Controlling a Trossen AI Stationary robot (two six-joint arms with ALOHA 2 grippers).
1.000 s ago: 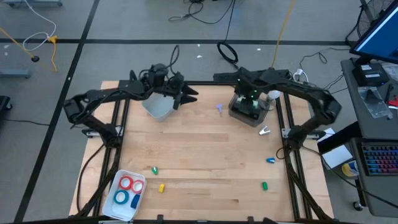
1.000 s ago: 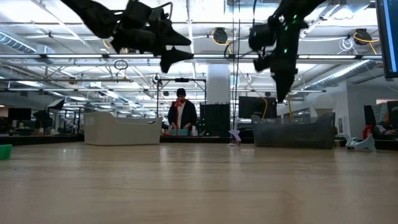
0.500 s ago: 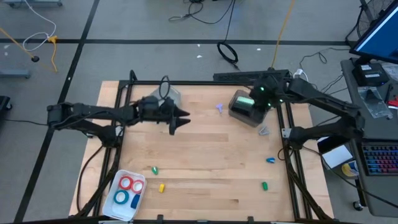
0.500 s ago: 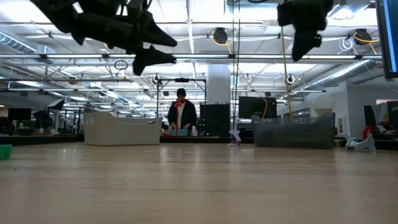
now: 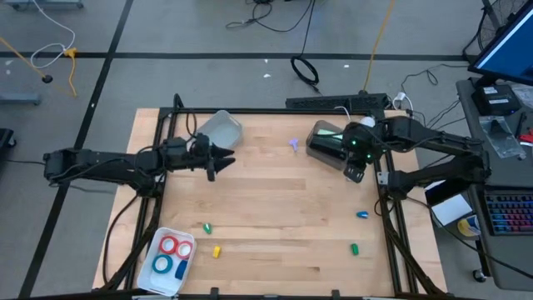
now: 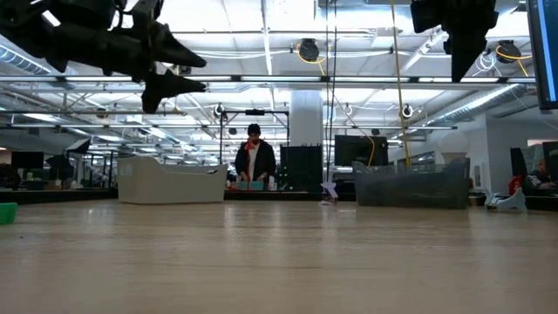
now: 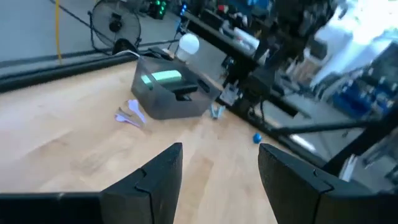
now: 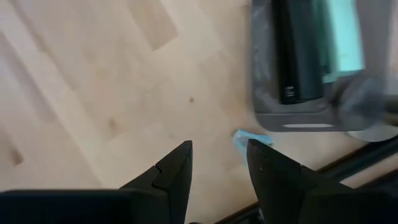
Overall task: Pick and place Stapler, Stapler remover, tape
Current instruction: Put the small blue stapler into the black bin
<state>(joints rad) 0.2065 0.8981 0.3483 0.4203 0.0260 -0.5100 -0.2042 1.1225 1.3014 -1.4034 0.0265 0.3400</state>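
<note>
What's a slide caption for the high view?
Both arms raised over the table, tape rolls waiting in the white tray.

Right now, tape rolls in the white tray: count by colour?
Red tape rolls: 2
Blue tape rolls: 2
Total: 4, all in the white tray

You can't make out what the small green [image 5: 354,248], yellow [image 5: 216,251] and blue [image 5: 362,215] bits on the table are, and the grey bin [image 8: 323,68] runs off the right wrist picture's edge.
</note>
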